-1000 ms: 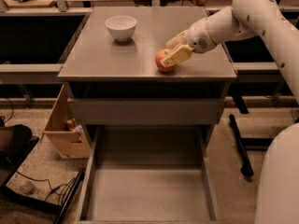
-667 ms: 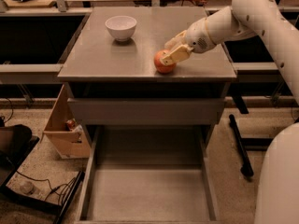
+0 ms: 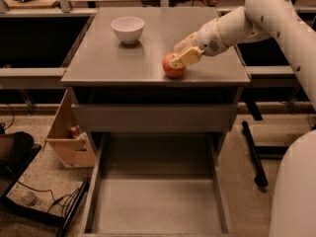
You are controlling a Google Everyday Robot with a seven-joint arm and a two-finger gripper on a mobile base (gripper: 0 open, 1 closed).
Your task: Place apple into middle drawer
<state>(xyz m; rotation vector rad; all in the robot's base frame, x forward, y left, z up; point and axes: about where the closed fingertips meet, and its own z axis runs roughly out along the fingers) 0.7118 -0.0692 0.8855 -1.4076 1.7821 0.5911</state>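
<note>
Gripper (image 3: 178, 58) is sitting right on the apple (image 3: 172, 69), arm angling in from 2 o'clock. Can't tell if it's clamping yet. Apple is resting on the cabinet top (image 3: 98, 58) near the front edge, 4 o'clock of the white bowl (image 3: 128, 28). Middle drawer (image 3: 158, 206) is standing open at 6 o'clock, holding nothing. Judging lift, carry and release all pending.

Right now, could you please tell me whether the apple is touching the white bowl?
Apart. The camera view shows bare tabletop between the apple and the white bowl; the gripper is at the apple's top.
</note>
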